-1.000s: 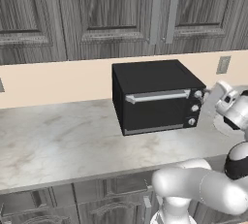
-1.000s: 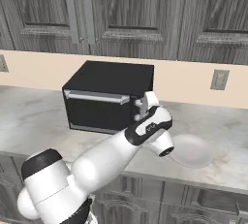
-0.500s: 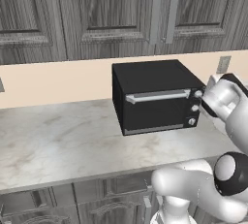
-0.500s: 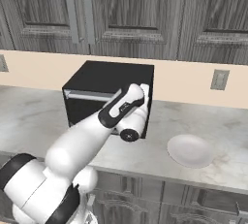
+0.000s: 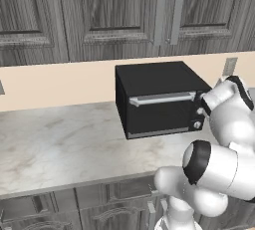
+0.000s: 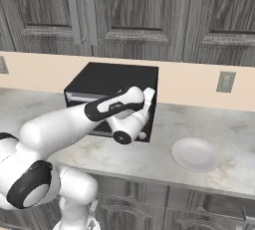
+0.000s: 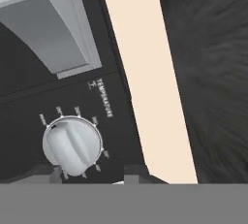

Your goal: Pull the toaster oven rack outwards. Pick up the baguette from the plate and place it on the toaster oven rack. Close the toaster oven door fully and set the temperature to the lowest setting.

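Temperature knob point(image 7: 71, 145): lower left of hand view, on the toaster oven point(image 5: 155, 105); small, rigid, smooth, so pinch its raised ridge
Claw point(image 7: 89, 174): straddling the knob, partly open, gripping nothing visible

the toaster oven point(image 5: 158, 105) has a matt black shell, smooth like painted metal. its door handle point(image 5: 162, 98) is a silver bar with a brushed-metal look. the temperature knob point(image 7: 71, 145) looks like pale grey smooth plastic. the plate point(image 6: 195, 155) is pale, smooth and softly glossy. the counter point(image 5: 60, 147) looks like polished veined marble, the cabinets point(image 5: 99, 15) like grey grained wood.
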Motion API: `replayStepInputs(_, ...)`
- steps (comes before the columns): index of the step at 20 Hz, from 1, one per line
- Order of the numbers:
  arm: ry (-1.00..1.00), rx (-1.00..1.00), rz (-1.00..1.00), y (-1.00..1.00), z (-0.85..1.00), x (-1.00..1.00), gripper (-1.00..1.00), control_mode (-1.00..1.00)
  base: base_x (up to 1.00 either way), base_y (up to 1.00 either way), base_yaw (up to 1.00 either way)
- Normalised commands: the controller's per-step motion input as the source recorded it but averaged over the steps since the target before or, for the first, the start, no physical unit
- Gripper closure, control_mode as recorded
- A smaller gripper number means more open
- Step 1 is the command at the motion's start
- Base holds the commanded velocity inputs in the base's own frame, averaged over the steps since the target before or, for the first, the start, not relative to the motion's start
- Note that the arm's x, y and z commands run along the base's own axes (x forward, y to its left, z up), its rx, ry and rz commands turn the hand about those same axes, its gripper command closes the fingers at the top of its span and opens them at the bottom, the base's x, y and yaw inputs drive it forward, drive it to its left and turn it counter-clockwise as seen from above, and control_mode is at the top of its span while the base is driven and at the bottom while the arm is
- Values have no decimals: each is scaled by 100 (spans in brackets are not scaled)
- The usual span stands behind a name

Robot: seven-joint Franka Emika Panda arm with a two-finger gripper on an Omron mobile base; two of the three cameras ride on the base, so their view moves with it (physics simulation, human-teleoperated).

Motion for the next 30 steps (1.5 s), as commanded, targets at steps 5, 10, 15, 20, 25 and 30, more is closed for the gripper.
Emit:
replayStepInputs(5, -18, -10, 10, -31, 90, -3, 100, -100, 0, 0, 0)
replayStepInputs(10, -17, -21, 30, -23, 100, 0, 100, -100, 0, 0, 0)
replayStepInputs(15, -4, -18, 31, -4, 99, 0, 100, -100, 0, 0, 0)
replayStepInputs(20, -6, -22, 16, 0, 96, 0, 100, -100, 0, 0, 0)
replayStepInputs(25, -15, -26, 21, 0, 93, -3, 100, -100, 0, 0, 0)
replayStepInputs(30, -19, -25, 31, -1, 100, -16, 100, -100, 0, 0, 0)
